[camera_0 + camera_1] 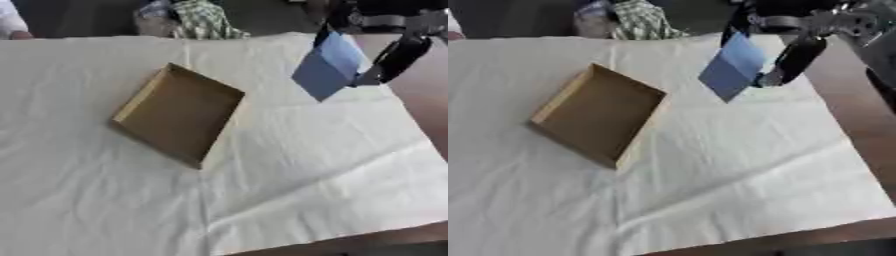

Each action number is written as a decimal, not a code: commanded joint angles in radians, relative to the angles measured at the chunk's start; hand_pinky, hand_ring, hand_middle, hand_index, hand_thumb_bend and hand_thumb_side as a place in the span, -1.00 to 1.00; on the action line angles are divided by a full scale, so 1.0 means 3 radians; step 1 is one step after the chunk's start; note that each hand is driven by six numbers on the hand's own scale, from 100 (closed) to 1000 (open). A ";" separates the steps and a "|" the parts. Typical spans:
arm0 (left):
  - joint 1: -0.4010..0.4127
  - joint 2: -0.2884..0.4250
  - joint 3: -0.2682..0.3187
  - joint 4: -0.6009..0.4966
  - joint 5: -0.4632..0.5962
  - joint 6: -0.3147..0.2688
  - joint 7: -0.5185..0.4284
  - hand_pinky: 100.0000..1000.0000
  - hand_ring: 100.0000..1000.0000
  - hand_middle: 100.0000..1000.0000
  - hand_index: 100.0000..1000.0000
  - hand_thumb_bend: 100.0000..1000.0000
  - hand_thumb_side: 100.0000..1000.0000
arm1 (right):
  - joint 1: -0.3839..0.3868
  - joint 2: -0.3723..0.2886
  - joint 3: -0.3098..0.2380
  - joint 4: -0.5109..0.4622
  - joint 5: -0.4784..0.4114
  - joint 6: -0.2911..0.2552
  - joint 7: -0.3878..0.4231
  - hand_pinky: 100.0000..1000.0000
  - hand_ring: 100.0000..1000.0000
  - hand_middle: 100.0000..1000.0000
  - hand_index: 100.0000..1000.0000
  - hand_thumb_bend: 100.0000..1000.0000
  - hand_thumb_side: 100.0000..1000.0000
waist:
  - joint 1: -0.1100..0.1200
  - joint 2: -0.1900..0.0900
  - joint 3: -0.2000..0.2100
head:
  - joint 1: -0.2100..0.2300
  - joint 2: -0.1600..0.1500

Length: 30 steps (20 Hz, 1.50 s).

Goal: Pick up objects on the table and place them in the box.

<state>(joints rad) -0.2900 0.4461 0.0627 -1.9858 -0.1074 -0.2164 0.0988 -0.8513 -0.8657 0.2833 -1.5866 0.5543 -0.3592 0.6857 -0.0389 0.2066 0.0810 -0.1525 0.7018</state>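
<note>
A shallow brown cardboard box (179,114) lies askew on the white cloth, left of centre, with nothing in it. To its upper right my right hand (395,59) comes in from the top right corner and holds a blue block (327,67) up above the cloth, its fingers curled on the object's right edge. The blue object hangs tilted, its lower corner pointing down toward the cloth. It is well to the right of the box and apart from it. My left hand shows in neither view.
A white cloth (306,175) covers most of a brown table (429,100), whose bare wood shows at the right and along the near edge. A checked fabric bundle (206,20) lies beyond the table's far edge.
</note>
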 commanded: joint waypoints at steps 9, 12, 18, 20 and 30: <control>-0.0078 0.0001 -0.0026 -0.0047 0.0071 0.0008 -0.0059 0.18 0.25 -0.01 0.38 -0.38 0.20 | -0.0499 0.0428 0.0081 0.0592 0.0149 -0.0101 0.0069 0.44 0.20 -0.09 0.17 -1.00 -0.73 | -0.0013 -0.0080 0.0071 | -0.0025 0.0022; -0.0089 -0.0009 -0.0032 -0.0047 0.0084 0.0009 -0.0070 0.18 0.25 -0.01 0.38 -0.38 0.20 | -0.0586 0.0538 0.0107 0.0699 0.0188 -0.0138 0.0073 0.44 0.20 -0.09 0.17 -1.00 -0.72 | -0.0019 -0.0082 0.0087 | -0.0036 0.0020; -0.0122 -0.0023 -0.0044 -0.0047 0.0108 0.0005 -0.0086 0.18 0.25 -0.02 0.38 -0.37 0.20 | -0.0701 0.0726 0.0139 0.0882 0.0305 -0.0186 0.0071 0.43 0.20 -0.09 0.16 -1.00 -0.72 | -0.0027 -0.0082 0.0130 | -0.0063 0.0028; -0.0135 -0.0027 -0.0047 -0.0047 0.0119 0.0002 -0.0089 0.18 0.25 -0.02 0.38 -0.37 0.19 | -0.0723 0.0778 0.0145 0.0942 0.0343 -0.0203 0.0059 0.43 0.19 -0.10 0.16 -1.00 -0.72 | -0.0030 -0.0080 0.0146 | -0.0075 0.0027; -0.0187 -0.0064 -0.0069 -0.0047 0.0156 0.0003 -0.0121 0.18 0.25 -0.02 0.38 -0.38 0.19 | -0.0833 0.1065 0.0224 0.1169 0.0498 -0.0289 0.0074 0.42 0.19 -0.07 0.16 -1.00 -0.67 | -0.0050 -0.0071 0.0222 | -0.0143 0.0017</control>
<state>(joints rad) -0.3295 0.4198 0.0400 -1.9858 -0.0639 -0.2149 0.0666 -1.0743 -0.5410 0.3541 -1.2404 0.6908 -0.4332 0.7011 -0.0577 0.2021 0.1483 -0.1895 0.7064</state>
